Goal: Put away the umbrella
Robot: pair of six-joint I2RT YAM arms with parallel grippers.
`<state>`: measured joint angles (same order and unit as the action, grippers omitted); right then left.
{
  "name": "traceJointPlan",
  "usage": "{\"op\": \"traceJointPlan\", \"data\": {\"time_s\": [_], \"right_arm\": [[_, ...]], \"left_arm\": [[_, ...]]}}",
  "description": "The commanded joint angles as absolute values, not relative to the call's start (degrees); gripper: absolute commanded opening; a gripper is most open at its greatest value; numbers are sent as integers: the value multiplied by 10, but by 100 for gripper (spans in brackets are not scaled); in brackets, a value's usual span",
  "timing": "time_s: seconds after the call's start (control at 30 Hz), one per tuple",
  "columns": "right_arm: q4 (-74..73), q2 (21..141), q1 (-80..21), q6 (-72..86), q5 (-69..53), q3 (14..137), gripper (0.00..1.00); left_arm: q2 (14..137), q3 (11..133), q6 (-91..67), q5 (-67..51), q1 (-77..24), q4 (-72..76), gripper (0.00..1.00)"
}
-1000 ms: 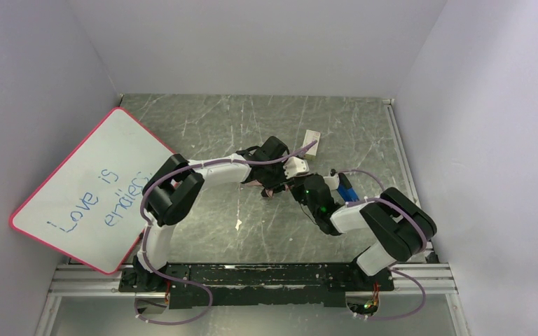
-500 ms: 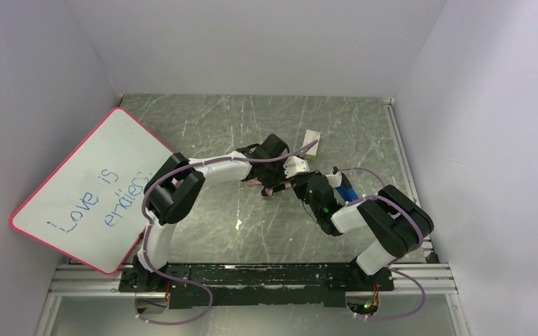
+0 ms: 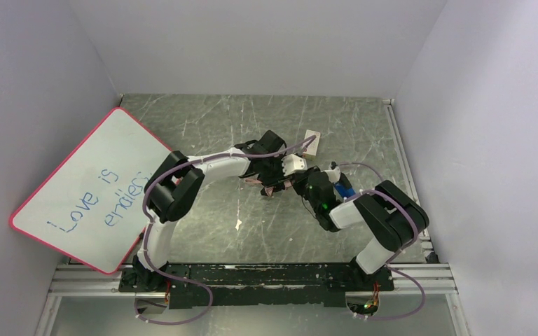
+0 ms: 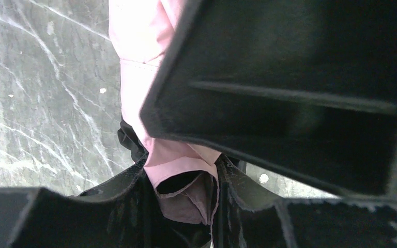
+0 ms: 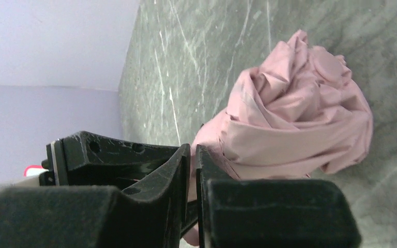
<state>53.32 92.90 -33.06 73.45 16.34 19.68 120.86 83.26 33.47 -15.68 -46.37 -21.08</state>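
The umbrella (image 5: pixel 294 119) is a crumpled bundle of pale pink fabric lying on the marble table. From above it is almost hidden under both grippers, with only a pink and black edge (image 3: pixel 269 189) showing. My left gripper (image 4: pixel 183 168) is shut on a pink fold with a black lining, also seen from above (image 3: pixel 280 175). My right gripper (image 5: pixel 193 155) has its jaws almost together, a thin strip of pink fabric between them, and it meets the left one over the bundle (image 3: pixel 301 185). No handle shows.
A pink-framed whiteboard (image 3: pixel 87 189) with blue writing leans at the left wall. A small pale box (image 3: pixel 312 137) lies behind the grippers. White walls enclose the table (image 3: pixel 217 126) on three sides. The right arm's black body (image 4: pixel 300 93) hangs over the left wrist view.
The right gripper has barely moved. The left wrist has barely moved, still holding the fabric.
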Motion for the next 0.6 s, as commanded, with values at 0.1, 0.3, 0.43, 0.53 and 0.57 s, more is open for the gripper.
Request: {"op": "traceJointPlan", "data": {"time_s": [0.1, 0.3, 0.43, 0.53, 0.57], "right_arm": [[508, 989, -314, 715, 135, 223, 14], [503, 1005, -311, 719, 118, 225, 13], [480, 964, -310, 710, 152, 208, 13], [423, 897, -310, 695, 208, 198, 14], [386, 875, -310, 692, 226, 198, 14]], "left_arm": [[1306, 773, 353, -243, -478, -420, 5], [1306, 773, 349, -243, -477, -419, 5], [1304, 777, 341, -245, -474, -416, 5], [1303, 784, 334, -259, -467, -415, 5], [1303, 788, 333, -265, -465, -416, 5]]}}
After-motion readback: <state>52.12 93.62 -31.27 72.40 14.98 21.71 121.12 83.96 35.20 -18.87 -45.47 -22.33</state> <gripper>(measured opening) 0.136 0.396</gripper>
